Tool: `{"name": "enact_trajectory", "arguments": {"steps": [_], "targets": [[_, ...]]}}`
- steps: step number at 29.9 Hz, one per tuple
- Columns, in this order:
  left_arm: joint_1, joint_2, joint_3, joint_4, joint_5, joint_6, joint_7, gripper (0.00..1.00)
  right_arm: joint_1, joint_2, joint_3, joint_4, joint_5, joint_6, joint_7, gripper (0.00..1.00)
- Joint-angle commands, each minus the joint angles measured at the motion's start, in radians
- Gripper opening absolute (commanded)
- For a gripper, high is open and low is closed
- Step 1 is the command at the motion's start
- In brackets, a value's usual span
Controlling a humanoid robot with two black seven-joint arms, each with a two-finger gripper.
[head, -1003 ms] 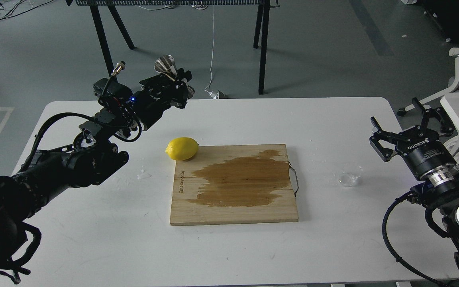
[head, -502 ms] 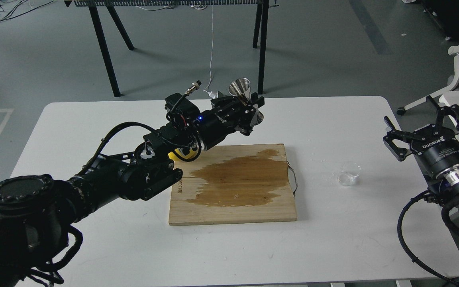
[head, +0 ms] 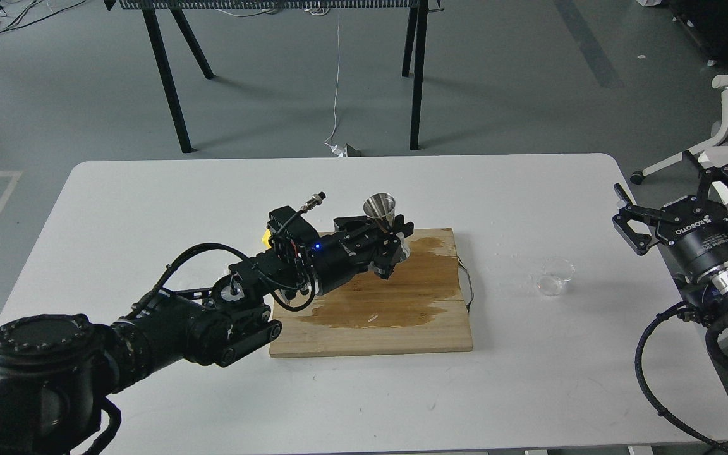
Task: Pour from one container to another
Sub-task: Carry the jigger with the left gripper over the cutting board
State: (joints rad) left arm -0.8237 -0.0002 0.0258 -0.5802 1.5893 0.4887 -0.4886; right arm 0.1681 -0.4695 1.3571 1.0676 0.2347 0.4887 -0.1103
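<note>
The shiny steel jigger stands upright over the far edge of the wooden cutting board, with my left gripper shut on its waist. I cannot tell if its foot touches the board. The small transparent cup sits on the white table to the right of the board. My right gripper hangs open at the far right, behind and to the right of the cup, with nothing between its fingers.
A large wet stain darkens the board. The lemon is mostly hidden behind my left arm, only a yellow sliver showing. A wire loop hangs off the board's right edge. Black table legs stand on the floor beyond.
My left arm has swung right and then down, carrying the jigger from above the table's far left to the board's far edge. The right gripper has drawn back slightly to the right.
</note>
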Motion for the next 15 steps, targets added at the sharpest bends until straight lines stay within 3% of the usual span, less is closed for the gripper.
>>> {"name": "enact_trajectory", "arguments": {"steps": [1,15], "targets": [[0.014,0.000,0.000,-0.006,0.001,0.000,0.000,0.12,-0.001,0.000,0.001,0.003,0.000,0.000,0.000,0.99],[0.103,0.000,0.003,-0.010,0.003,0.000,0.000,0.23,-0.002,0.000,0.002,0.006,0.001,0.000,0.001,0.99]]}}
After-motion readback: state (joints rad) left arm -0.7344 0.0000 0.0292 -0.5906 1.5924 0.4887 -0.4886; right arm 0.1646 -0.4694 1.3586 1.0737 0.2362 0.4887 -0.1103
